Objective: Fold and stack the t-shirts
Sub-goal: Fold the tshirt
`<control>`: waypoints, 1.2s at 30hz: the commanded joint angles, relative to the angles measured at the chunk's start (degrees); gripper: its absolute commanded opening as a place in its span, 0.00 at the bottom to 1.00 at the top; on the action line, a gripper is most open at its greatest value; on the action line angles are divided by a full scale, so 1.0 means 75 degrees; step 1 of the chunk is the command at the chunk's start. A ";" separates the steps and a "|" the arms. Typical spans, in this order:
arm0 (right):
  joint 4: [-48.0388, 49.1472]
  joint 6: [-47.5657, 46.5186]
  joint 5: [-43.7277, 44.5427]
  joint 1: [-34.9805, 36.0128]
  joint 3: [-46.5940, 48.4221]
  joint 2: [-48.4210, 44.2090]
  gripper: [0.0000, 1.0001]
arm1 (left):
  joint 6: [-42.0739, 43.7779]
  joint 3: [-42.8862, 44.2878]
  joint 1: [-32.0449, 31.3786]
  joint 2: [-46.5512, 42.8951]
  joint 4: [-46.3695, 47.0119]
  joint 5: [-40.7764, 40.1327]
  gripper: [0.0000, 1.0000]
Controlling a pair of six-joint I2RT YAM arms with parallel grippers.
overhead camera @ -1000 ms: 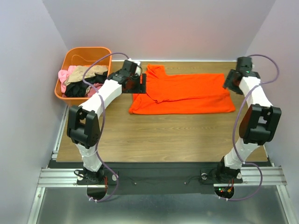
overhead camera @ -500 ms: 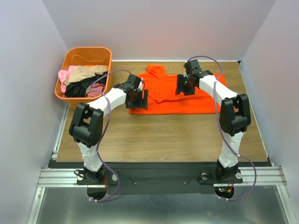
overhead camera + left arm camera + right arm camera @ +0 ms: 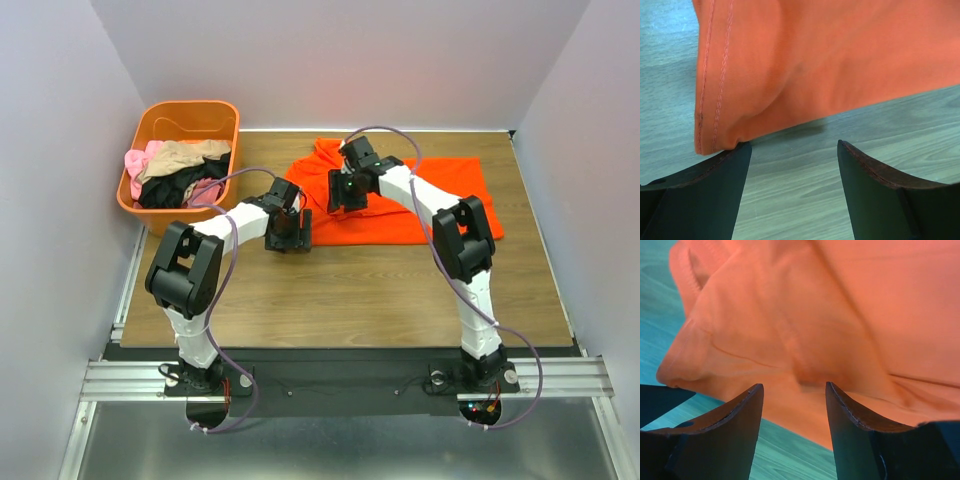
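Note:
A bright orange-red t-shirt (image 3: 440,200) lies spread across the far half of the wooden table. My left gripper (image 3: 290,238) hangs low at the shirt's near-left corner. In the left wrist view it (image 3: 792,147) is open over bare wood, the stitched hem corner (image 3: 710,125) just ahead of its left finger. My right gripper (image 3: 336,192) hovers over the shirt's left part, by the sleeve folds. In the right wrist view it (image 3: 794,387) is open, the rumpled orange cloth (image 3: 865,300) beneath and nothing between the fingers. More t-shirts, pink (image 3: 140,160), tan (image 3: 185,155) and black (image 3: 165,190), sit in the tub.
A rigid orange plastic tub (image 3: 188,104) stands at the far left corner of the table. Grey walls close in the table at the back and both sides. The table's near half (image 3: 350,300) is bare wood.
The right arm has swung from the table's right edge leftwards across the shirt to its left part, its jaws narrowing a little. The left gripper has drawn nearer, down to the shirt's near-left corner.

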 commanded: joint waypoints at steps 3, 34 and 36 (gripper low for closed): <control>0.0146 0.0040 0.0298 0.0332 0.0387 0.0254 0.57 | -0.0074 -0.0256 0.0009 -0.0465 0.0225 -0.0187 0.82; 0.0100 -0.0698 0.1552 0.0543 -0.0081 0.0442 0.35 | -0.0449 0.1138 0.0185 0.0014 0.0377 0.0235 0.81; 0.0100 -0.0710 0.1564 0.0543 -0.0140 0.0442 0.36 | -0.0449 0.1103 0.0185 0.0074 0.0471 0.0258 0.81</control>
